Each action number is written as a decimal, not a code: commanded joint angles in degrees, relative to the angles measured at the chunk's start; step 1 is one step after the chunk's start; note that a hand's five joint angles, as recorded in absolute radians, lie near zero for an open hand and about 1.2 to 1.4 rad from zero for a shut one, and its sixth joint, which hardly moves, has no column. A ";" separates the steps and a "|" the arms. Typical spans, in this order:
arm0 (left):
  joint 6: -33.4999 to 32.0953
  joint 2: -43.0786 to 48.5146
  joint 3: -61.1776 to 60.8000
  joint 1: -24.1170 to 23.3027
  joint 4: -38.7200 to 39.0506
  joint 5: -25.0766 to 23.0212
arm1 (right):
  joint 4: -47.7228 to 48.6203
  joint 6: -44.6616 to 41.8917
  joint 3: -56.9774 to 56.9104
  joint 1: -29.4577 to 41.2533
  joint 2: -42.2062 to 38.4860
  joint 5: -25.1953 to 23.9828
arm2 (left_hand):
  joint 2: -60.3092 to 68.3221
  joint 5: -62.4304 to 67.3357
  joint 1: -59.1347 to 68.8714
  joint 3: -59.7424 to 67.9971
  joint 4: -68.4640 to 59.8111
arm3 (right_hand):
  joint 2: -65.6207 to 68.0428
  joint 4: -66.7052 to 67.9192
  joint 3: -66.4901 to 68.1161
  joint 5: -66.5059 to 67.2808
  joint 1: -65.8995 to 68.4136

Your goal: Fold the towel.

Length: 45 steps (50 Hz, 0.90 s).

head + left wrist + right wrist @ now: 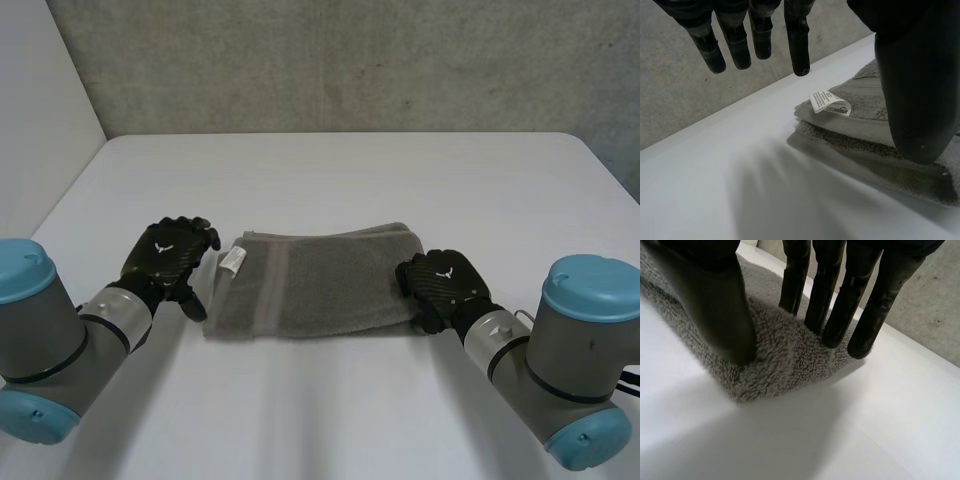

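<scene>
- A white table [350, 170] is stretching across the room.
- A rough grey concrete wall [350, 60] is standing behind its far edge.
- A plain pale wall [40, 100] is running along its left edge.

Print on towel label [830, 103] illegible

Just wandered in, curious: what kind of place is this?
Probably a robotics lab: a bare concrete wall, a white table, and the robot's left hand and right hand at a folded towel.

One towel [330, 285], one white label [233, 260] on it, one table [340, 170] beneath. Two hands: left hand [168, 255] beside the towel, right hand [440, 285] on it.
</scene>
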<state>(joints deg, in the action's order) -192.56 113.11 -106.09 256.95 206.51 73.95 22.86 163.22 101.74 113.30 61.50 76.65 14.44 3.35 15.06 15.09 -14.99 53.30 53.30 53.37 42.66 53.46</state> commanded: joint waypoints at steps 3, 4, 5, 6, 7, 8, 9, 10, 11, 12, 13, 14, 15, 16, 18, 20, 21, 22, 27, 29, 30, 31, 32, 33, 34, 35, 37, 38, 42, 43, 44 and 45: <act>-0.09 -0.17 -0.17 -0.23 0.04 -0.03 | -0.27 -0.44 -0.05 -0.01 -1.30 -0.01 | -3.73 -2.63 -4.34 -4.37 4.27 | 25.24 25.24 25.18 25.88 25.08; -0.09 -0.17 -0.17 -0.22 0.04 -0.03 | -0.62 -0.53 0.04 -0.10 -1.03 -0.01 | -3.72 -2.63 -4.34 -4.37 4.27 | 26.68 26.68 26.62 27.32 26.52; 0.00 -0.17 -0.17 -0.14 0.04 -0.03 | -0.97 -0.53 0.30 -0.36 -0.60 0.16 | -3.72 -2.63 -4.34 -4.37 4.27 | 26.70 26.70 26.63 27.33 26.54; -0.09 -0.17 -0.17 0.12 0.04 -0.03 | -0.98 -0.53 0.30 -0.36 -0.59 0.16 | -3.72 -2.63 -4.34 -4.37 4.27 | 26.70 26.70 26.63 27.34 26.54; -0.09 -0.17 -0.17 0.13 0.04 -0.03 | -1.33 -0.71 0.74 -0.71 0.02 0.25 | -3.72 -2.63 -4.34 -4.37 4.27 | 26.70 26.70 26.63 27.34 26.54; -0.09 -0.17 -0.17 0.21 0.04 -0.03 | -1.33 -0.71 0.74 -0.71 0.02 0.25 | -3.72 -2.63 -4.34 -4.37 4.27 | 26.70 26.70 26.63 27.34 26.54; -0.09 -0.17 -0.17 0.39 0.04 -0.03 | -1.94 -1.06 1.61 -1.24 1.07 0.08 | -3.89 -2.80 -4.51 -4.54 4.44 | 26.70 26.70 26.63 27.34 26.54; -0.09 -0.17 -0.17 0.39 0.04 -0.03 | -3.08 -1.41 2.67 -2.29 2.73 -0.10 | -3.89 -2.80 -4.51 -4.54 4.44 | 26.70 26.70 26.63 27.34 26.54; -0.09 -0.26 -0.17 0.39 0.04 -0.03 | -3.09 -1.41 2.68 -2.30 2.75 -0.10 | -3.73 -2.63 -4.34 -4.37 4.27 | 26.70 26.70 26.63 27.34 26.54; -0.09 -0.26 -0.17 0.39 0.04 -0.03 | -4.74 -2.37 3.72 -3.86 4.66 -0.36 | -3.72 -2.63 -4.34 -4.37 4.27 | 26.70 26.70 26.63 27.34 26.54; -0.09 -0.26 -0.17 0.48 0.04 0.06 | -6.93 -4.38 4.60 -5.70 6.59 -1.15 | -3.72 -2.63 -4.34 -4.37 4.27 | 26.70 26.70 26.63 27.34 26.54; 0.00 -0.44 -0.09 0.48 0.04 0.06 | -6.95 -4.40 4.61 -5.72 6.61 -1.15 | -3.89 -2.80 -4.51 -4.54 4.44 | 26.70 26.70 26.63 27.34 26.54; 0.00 -0.44 -0.09 0.48 0.04 0.06 | -9.39 -7.01 5.66 -7.72 8.18 -2.63 | -3.89 -2.80 -4.51 -4.54 4.44 | 26.70 26.70 26.63 27.34 26.54; 0.00 -0.61 -0.17 0.39 0.04 0.14 | -9.41 -7.04 5.67 -7.74 8.20 -2.65 | -3.89 -2.80 -4.51 -4.54 4.44 | 26.70 26.70 26.63 27.34 26.54; 0.00 -0.88 -0.17 0.30 -0.05 0.14 | -14.22 -13.68 6.54 -11.94 10.47 -5.89 | -3.89 -2.80 -4.51 -4.54 4.44 | 26.70 26.70 26.63 27.34 26.54; 0.00 -1.23 -0.17 0.21 -0.05 0.14 | -16.60 -17.11 6.54 -13.70 11.53 -6.77 | -3.72 -2.63 -4.34 -4.37 4.27 | 26.70 26.70 26.63 27.34 26.54; 0.00 -1.58 -0.17 -0.05 -0.05 0.23 | -18.97 -20.28 6.20 -15.03 12.58 -7.13 | -3.89 -2.80 -4.51 -4.54 4.44 | 26.70 26.70 26.63 27.34 26.54; 0.00 -2.01 -0.09 -0.14 -0.05 0.23 | -18.99 -20.31 6.19 -15.04 12.59 -7.13 | -3.89 -2.80 -4.51 -4.54 4.44 | 26.70 26.70 26.63 27.34 26.54; 0.61 -3.68 0.53 -0.49 -0.05 0.23 | -24.09 -27.07 3.20 -15.66 14.96 -6.95 | -3.89 -2.80 -4.51 -4.54 4.44 | 26.70 26.70 26.63 27.34 26.54; 1.67 -4.48 1.06 -0.75 0.04 0.23 | -24.71 -26.03 -0.03 -12.86 15.31 -6.25 | -3.89 -2.80 -4.51 -4.54 4.44 | 26.70 26.70 26.63 27.34 26.54; 3.15 -5.26 1.58 -1.19 0.04 0.23 | -24.71 -26.02 -0.05 -12.84 15.32 -6.25 | -3.73 -2.63 -4.34 -4.37 4.27 | 26.70 26.70 26.63 27.34 26.54; 3.16 -5.27 1.58 -1.19 0.04 0.23 | -24.62 -24.19 -2.05 -8.84 15.14 -6.08 | -3.72 -2.63 -4.34 -4.37 4.27 | 26.70 26.70 26.63 27.34 26.54; 5.07 -5.79 2.19 -1.63 0.04 0.23 | -24.62 -21.83 -4.33 -4.28 14.70 -5.99 | -3.89 -2.80 -4.51 -4.54 4.44 | 26.70 26.70 26.63 27.34 26.54; 7.01 -6.41 3.07 -1.98 0.04 0.23 | -24.62 -21.80 -4.35 -4.23 14.70 -5.99 | -3.89 -2.80 -4.51 -4.54 4.44 | 26.70 26.70 26.63 27.34 26.54; 7.03 -6.41 3.08 -1.98 0.04 0.23 | -24.53 -19.36 -6.70 0.30 13.74 -5.81 | -3.89 -2.80 -4.51 -4.54 4.44 | 26.70 26.70 26.63 27.34 26.54; 9.03 -6.94 3.86 -2.24 0.04 0.32 | -24.53 -19.34 -6.73 0.34 13.73 -5.81 | -3.89 -2.80 -4.51 -4.54 4.44 | 26.70 26.70 26.63 27.34 26.54; 11.07 -7.47 4.66 -2.51 0.12 0.32 | -24.36 -16.10 -11.19 8.65 10.06 -4.42 | -3.89 -2.80 -4.51 -4.54 4.44 | 26.70 26.70 26.63 27.34 26.54; 12.98 -7.99 5.62 -2.77 0.12 0.32 | -24.36 -16.09 -11.21 8.69 10.04 -4.41 | -3.73 -2.63 -4.34 -4.37 4.27 | 26.70 26.70 26.63 27.34 26.54; 15.90 -8.35 7.65 -3.39 0.12 0.67 | -24.44 -15.30 -18.48 20.78 2.51 0.32 | -3.72 -2.63 -4.34 -4.37 4.27 | 26.70 26.70 26.63 27.34 26.54; 17.12 -8.17 8.69 -3.65 0.04 0.76 | -24.44 -15.30 -18.50 20.82 2.48 0.34 | -3.72 -2.63 -4.34 -4.37 4.27 | 26.70 26.70 26.63 27.34 26.54; 18.18 -7.82 9.75 -4.00 0.04 0.76 | -24.62 -15.30 -20.42 23.86 -0.39 1.82 | -3.72 -2.63 -4.34 -4.37 4.27 | 26.70 26.70 26.63 27.34 26.54; 18.19 -7.82 9.76 -4.00 0.04 0.76 | -24.71 -15.30 -21.83 25.72 -3.11 3.05 | -3.72 -2.63 -4.34 -4.37 4.27 | 26.70 26.70 26.63 27.34 26.54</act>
<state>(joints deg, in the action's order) -178.25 105.07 -99.39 253.83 206.60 74.47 -1.67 147.31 86.89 127.70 68.13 74.53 14.26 3.35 15.06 15.08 -14.99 73.75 76.93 76.71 66.38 75.17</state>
